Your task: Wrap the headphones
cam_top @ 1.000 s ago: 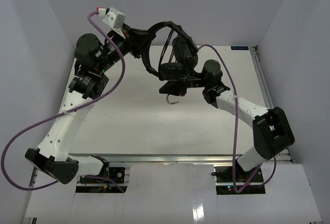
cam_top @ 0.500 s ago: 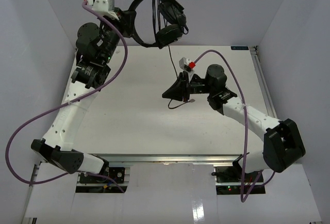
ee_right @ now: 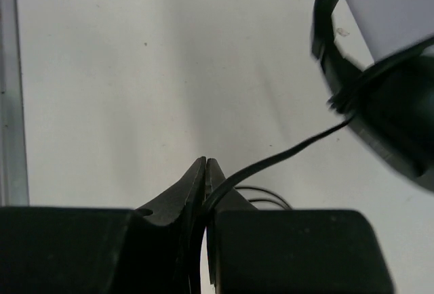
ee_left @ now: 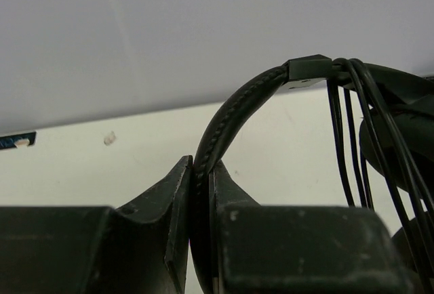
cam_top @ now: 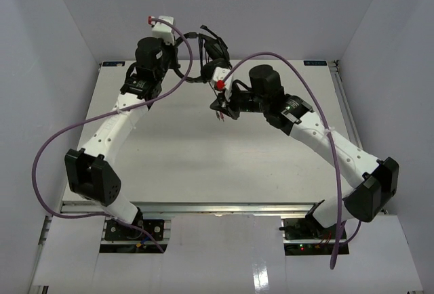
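Two arms are mounted at the near bench (cam_top: 203, 158) edge | headphones (ee_left: 237, 108) headband is clamped in left gripper (ee_left: 202, 170) | thin cable (ee_right: 285, 150) is pinched by closed right gripper (ee_right: 205, 165)

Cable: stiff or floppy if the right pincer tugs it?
Probably floppy: the cable curves loosely from the right pincer to the headphones. Likely light and thin, so it may slip through the shut jaws. Strands hang limp off the headband.
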